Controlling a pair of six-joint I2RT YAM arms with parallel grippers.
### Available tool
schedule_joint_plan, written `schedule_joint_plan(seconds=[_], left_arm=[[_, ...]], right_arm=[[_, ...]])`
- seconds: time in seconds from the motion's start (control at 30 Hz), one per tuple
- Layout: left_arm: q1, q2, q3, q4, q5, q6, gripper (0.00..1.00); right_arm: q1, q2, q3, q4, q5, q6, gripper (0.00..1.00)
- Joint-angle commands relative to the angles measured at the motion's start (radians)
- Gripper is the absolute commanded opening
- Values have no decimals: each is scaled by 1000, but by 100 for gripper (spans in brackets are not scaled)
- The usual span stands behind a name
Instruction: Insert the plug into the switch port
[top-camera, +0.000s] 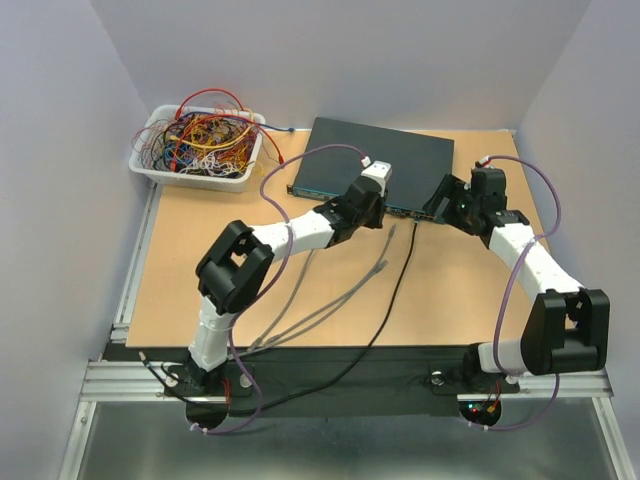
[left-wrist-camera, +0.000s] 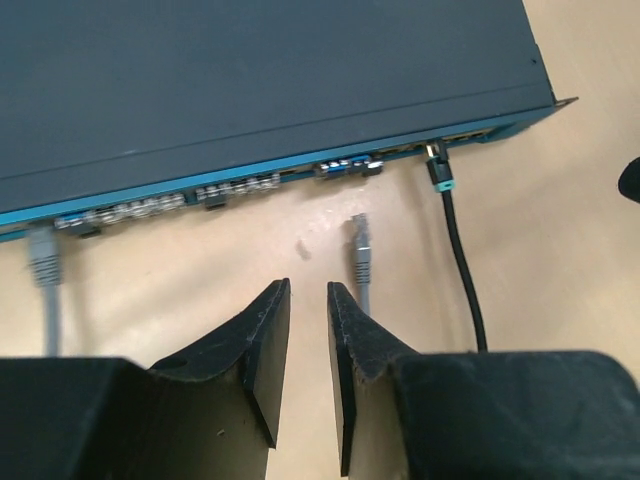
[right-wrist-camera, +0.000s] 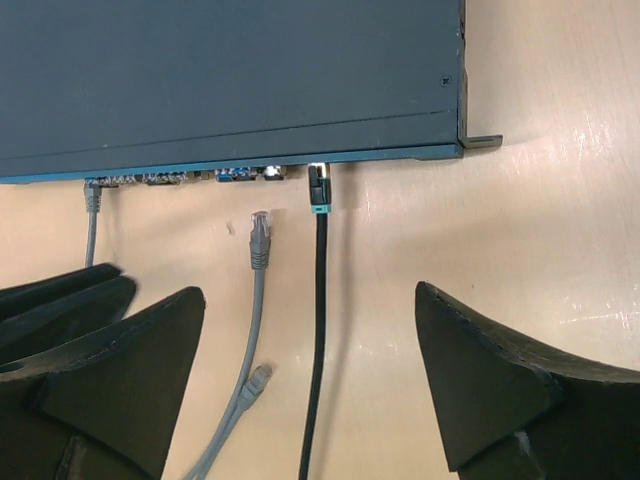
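Note:
The switch is a flat dark grey-blue box with a teal front edge and a row of ports. A black cable with a teal plug is seated in a port near the right end. A grey cable is plugged in farther left. A loose grey plug lies on the table just short of the ports, and a second loose grey plug lies farther from the ports. My left gripper is empty, its jaws a narrow gap apart, above and just left of the first loose plug. My right gripper is wide open and empty, above the black cable.
A white tray full of tangled coloured wires stands at the back left. The black cable and grey cables trail across the wooden table towards the near edge. The left gripper's fingers show at the left of the right wrist view.

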Motion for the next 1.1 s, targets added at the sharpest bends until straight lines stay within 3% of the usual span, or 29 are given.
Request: schedule_joint_plan(seconds=[0.0, 0.17, 0.53, 1.07], left_arm=[[-17, 31, 85, 27, 48, -24, 33], [-21, 100, 154, 27, 116, -33, 33], [-36, 224, 246, -31, 113, -34, 33], [-63, 259, 194, -65, 47, -25, 34]], right_arm=[[10, -52, -18, 5, -1, -22, 90], [12, -62, -30, 5, -3, -28, 90], [12, -64, -29, 5, -13, -34, 90], [12, -55, -30, 5, -21, -38, 91]])
